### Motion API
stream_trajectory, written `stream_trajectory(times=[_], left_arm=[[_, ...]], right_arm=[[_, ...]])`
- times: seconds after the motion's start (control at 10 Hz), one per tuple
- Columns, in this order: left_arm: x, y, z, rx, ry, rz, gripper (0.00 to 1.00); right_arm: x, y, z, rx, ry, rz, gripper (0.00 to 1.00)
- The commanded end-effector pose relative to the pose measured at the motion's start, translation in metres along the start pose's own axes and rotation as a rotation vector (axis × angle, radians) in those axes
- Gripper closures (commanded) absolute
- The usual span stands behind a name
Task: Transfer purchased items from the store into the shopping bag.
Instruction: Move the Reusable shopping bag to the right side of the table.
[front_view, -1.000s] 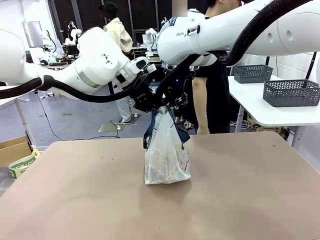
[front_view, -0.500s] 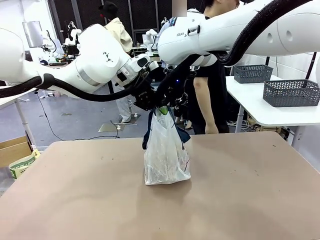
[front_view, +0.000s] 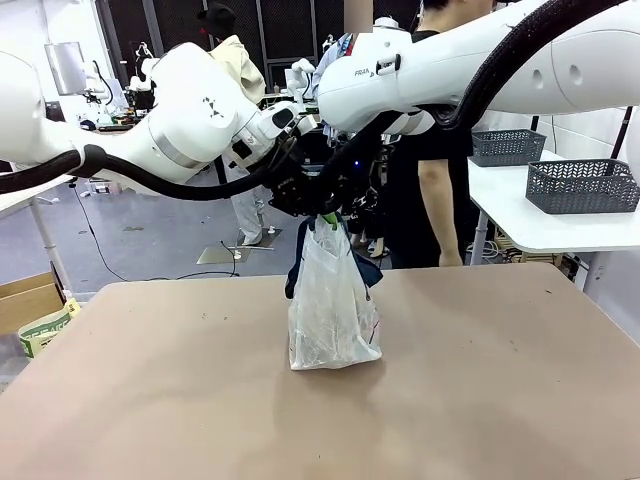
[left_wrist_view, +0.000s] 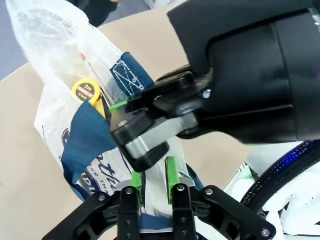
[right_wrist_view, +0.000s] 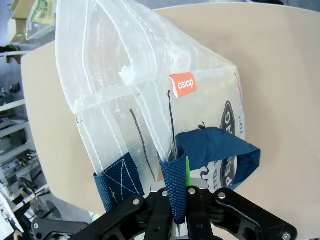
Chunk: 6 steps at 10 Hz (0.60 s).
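The shopping bag (front_view: 332, 310) stands on the tan table, translucent white with navy strap handles (front_view: 296, 262). Both grippers meet at its top. My left gripper (front_view: 298, 203) is part open at the bag's plastic rim; in the left wrist view its green pads (left_wrist_view: 136, 183) stand apart, the whitish film (left_wrist_view: 154, 187) between them. My right gripper (front_view: 331, 212) is shut on a navy strap (right_wrist_view: 174, 186), and its black body (left_wrist_view: 150, 131) crosses just ahead of the left fingers. A yellow tape measure marked 2m (left_wrist_view: 85, 91) shows inside the bag (left_wrist_view: 55, 60). An orange label (right_wrist_view: 182, 85) is on the bag wall (right_wrist_view: 125, 75).
A person (front_view: 432, 180) stands behind the table's far edge. Two dark grey openwork baskets (front_view: 582, 186) (front_view: 507, 147) rest on a white side table at the right. A cardboard box (front_view: 25, 298) sits on the floor at the left.
The left gripper has risen slightly. The bag's base stays on the table. The person behind has shifted to the right.
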<state>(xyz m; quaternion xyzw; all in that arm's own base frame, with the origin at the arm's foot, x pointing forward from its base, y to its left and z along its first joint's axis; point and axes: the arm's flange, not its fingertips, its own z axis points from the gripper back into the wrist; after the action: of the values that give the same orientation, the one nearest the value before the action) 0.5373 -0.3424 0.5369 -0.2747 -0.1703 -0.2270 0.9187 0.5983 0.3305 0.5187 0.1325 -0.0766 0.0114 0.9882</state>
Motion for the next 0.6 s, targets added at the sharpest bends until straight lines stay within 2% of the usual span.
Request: stream_trajectory(times=[0.0,0.2,0.5], left_arm=[[-0.014,0.005,0.006,-0.043,-0.029,-0.011,0.76],[-0.014,0.007,0.004,-0.059,-0.029,-0.006,0.76],[-0.014,0.007,0.004,-0.061,-0.04,-0.003,0.76]], right_arm=[[0.003,-0.003,-0.001,0.098,-0.003,0.012,1.0],[0.003,-0.012,0.0,0.192,0.049,0.02,1.0],[0.002,-0.024,-0.002,0.271,0.059,0.019,1.0]])
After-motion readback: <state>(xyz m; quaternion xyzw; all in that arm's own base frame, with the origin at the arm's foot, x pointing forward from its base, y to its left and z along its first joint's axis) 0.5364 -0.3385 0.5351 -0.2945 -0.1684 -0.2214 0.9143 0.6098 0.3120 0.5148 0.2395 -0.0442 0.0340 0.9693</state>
